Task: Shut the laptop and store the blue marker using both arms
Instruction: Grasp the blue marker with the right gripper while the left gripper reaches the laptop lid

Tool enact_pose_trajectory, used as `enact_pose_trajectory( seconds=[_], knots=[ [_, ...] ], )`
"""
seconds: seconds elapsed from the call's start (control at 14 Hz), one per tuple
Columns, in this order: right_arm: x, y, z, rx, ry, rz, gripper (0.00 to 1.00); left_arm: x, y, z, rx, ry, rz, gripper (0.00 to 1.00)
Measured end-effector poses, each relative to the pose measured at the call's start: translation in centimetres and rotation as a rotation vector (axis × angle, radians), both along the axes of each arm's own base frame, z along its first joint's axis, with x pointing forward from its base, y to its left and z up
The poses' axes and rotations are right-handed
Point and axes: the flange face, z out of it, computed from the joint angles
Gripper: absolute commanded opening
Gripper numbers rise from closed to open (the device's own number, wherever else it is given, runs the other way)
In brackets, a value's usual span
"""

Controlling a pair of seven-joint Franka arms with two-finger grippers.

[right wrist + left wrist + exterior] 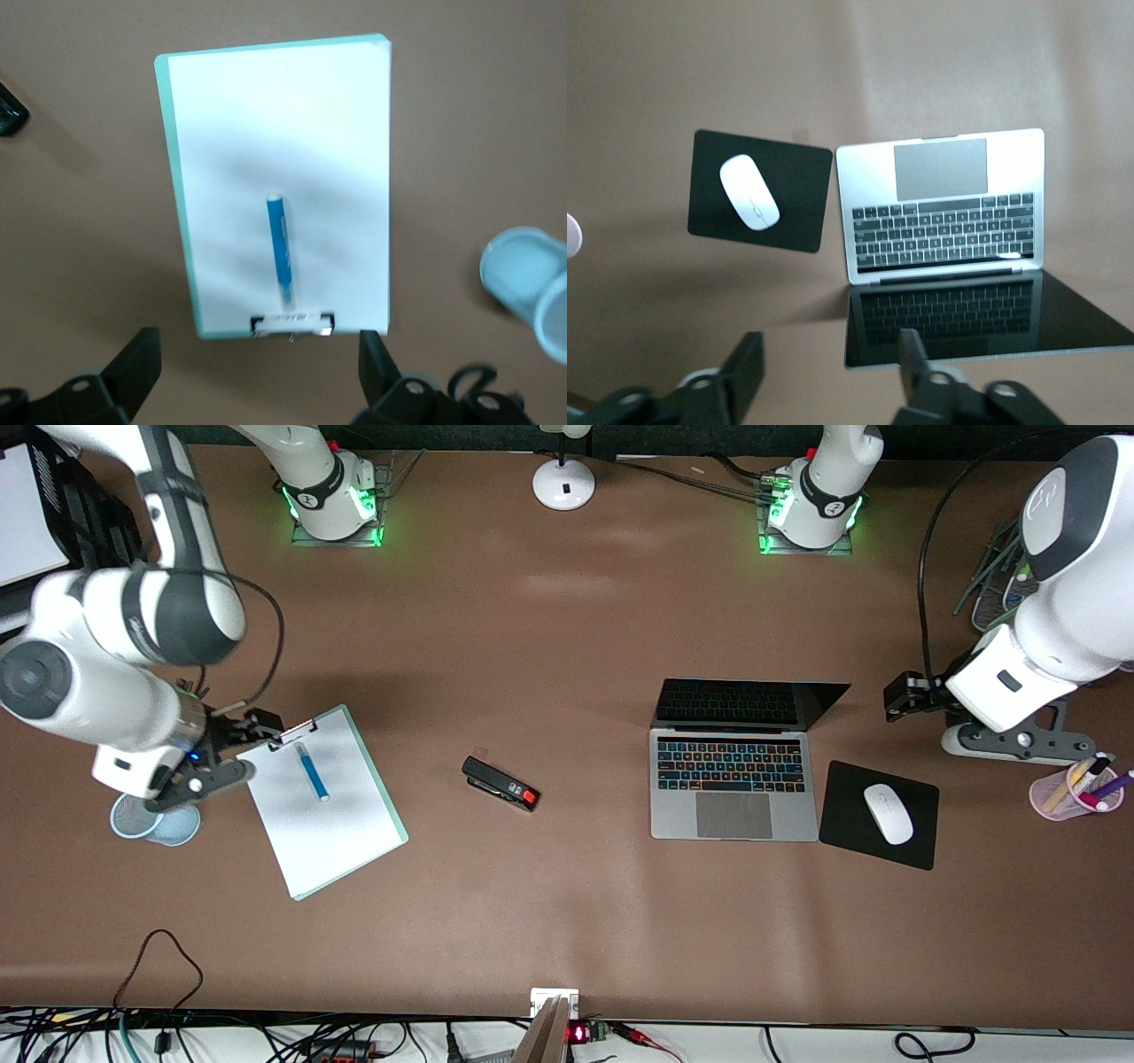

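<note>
Front view: laptop (733, 779) open on the brown worktop (567, 646), hinge line running toward the arms' ends, screen leaning back toward the robot bases, trackpad edge nearest the camera. Black mouse pad (912, 841) just beside the laptop toward the left arm's end, white mouse (888, 813) on it. Well apart from the laptop toward the right arm's end, a clipboard (323, 815) bearing the blue marker (312, 772), long axis roughly along the board's length, paler tip toward the camera. Black stapler (500, 784) between clipboard and laptop. Left pincer (897, 696) in the air beside the laptop's screen. Right pincer (257, 726) over the clipboard's clip end.

Left wrist view: left pincer (828, 367) with fingers (749, 363) apart, clamped on nothing, laptop (943, 208) ahead.

Right wrist view: right pincer (257, 372) spread wide, empty, blue marker (281, 250) lying lengthwise on the paper, one end near the clip.
</note>
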Motion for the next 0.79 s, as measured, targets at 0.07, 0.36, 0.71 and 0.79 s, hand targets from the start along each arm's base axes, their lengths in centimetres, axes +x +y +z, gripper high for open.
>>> enact_pose_trajectory(
  seconds=[0.07,0.36,0.71,0.79],
  knots=[
    [0.4,0.3,-1.7,0.001,-0.001,0.039,0.79,-0.3,-0.2,-0.1,0.003,0.020,-0.004,0.13],
    [1.1,2.8,-6.8,-0.002,0.008,0.148,0.63,-0.8,-0.8,-0.6,0.010,0.069,-0.015,0.01],
    [1.5,3.4,-12.1,-0.003,0.010,0.246,0.50,-1.7,-2.0,-2.0,0.001,0.163,-0.012,0.01],
    [1.5,3.3,-12.9,-0.003,0.012,0.261,0.50,-2.1,-2.7,-2.4,0.001,0.184,-0.005,0.01]
  ],
)
